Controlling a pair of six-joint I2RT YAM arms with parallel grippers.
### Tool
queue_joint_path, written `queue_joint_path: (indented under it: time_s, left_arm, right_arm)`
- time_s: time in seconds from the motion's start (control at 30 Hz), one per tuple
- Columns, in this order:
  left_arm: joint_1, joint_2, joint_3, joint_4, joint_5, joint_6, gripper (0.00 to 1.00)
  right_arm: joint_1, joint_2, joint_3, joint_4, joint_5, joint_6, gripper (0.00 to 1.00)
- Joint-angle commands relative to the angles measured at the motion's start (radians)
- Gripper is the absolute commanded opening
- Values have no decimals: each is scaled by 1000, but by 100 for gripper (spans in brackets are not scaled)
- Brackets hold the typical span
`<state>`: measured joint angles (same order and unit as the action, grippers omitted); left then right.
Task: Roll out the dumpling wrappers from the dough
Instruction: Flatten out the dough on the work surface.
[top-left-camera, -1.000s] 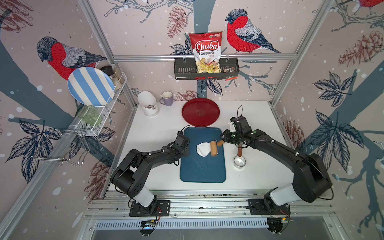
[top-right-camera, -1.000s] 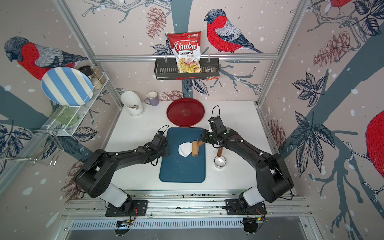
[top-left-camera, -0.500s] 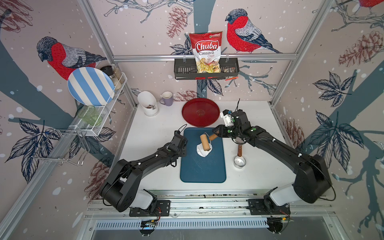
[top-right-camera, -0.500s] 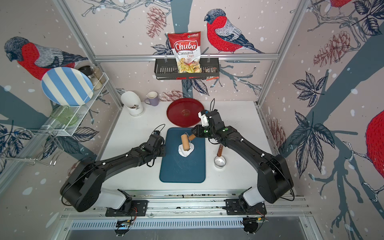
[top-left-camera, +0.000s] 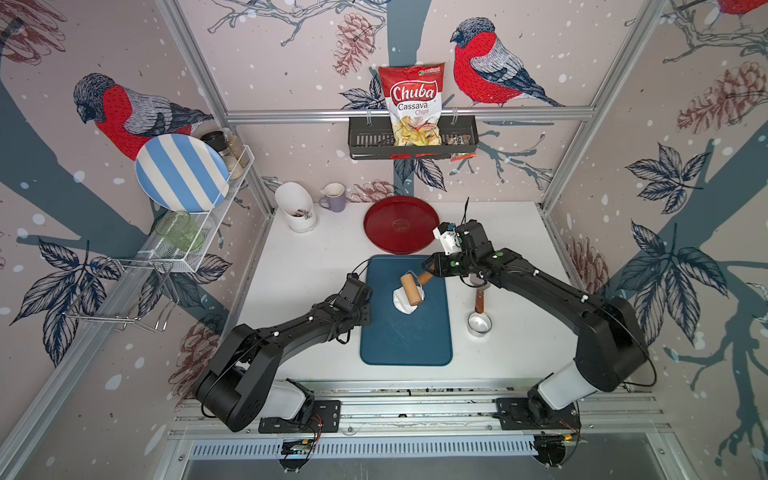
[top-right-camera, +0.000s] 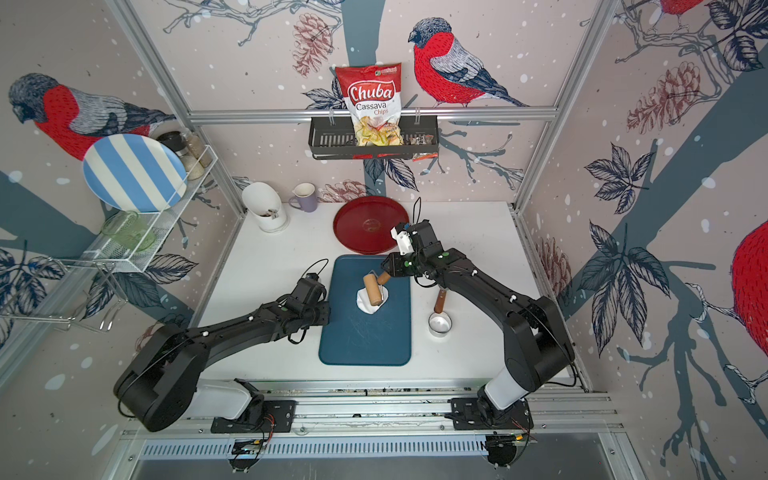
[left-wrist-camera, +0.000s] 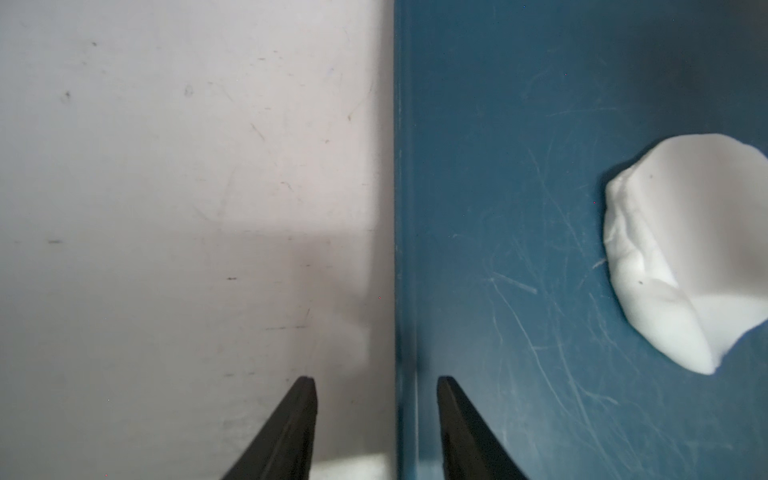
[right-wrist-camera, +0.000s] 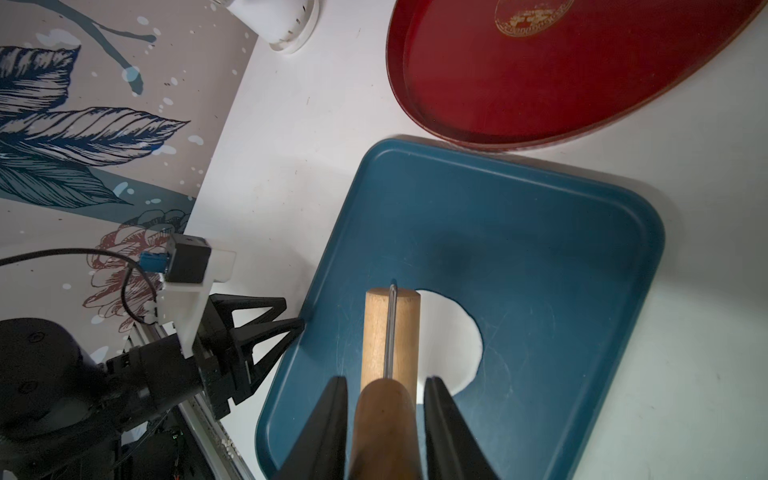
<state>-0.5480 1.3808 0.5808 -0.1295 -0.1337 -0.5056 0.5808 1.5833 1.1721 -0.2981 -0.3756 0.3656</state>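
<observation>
Dough (top-left-camera: 401, 305) on the blue board (top-left-camera: 405, 340), in its far half, flattened, irregular in outline, partly under the roller (top-left-camera: 410, 289). Right gripper (right-wrist-camera: 385, 380) pinching the roller's wooden handle, barrel held in the air above the dough. Left gripper (left-wrist-camera: 376, 380) with jaws spread, straddling the board's left edge, near the dough but apart from it. Ring cutter (top-left-camera: 479, 323) with wooden handle on the table (top-left-camera: 307, 266), just right of the board. Red tray (top-left-camera: 401, 224) just beyond the board's far end.
</observation>
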Motion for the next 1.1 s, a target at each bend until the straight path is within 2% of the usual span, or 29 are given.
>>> queue_joint_path:
  time_s: [0.0, 0.3, 0.63, 0.93, 1.07]
  left_arm:
    - [-2, -24, -9, 16, 0, -13, 49]
    - [-6, -40, -21, -7, -27, -17, 48]
    - [-18, -46, -13, -8, -32, 0, 47]
    - [-29, 32, 14, 12, -29, 13, 46]
    - [-29, 62, 36, 28, -30, 24, 38]
  right_arm:
    - [3, -1, 13, 2, 1, -16, 0]
    - [-9, 63, 88, -9, -66, -90, 0]
    - [-11, 69, 95, -41, -83, -65, 0]
    - [-12, 96, 87, -70, -88, -54, 0]
    - [-7, 102, 73, -66, -79, -44, 0]
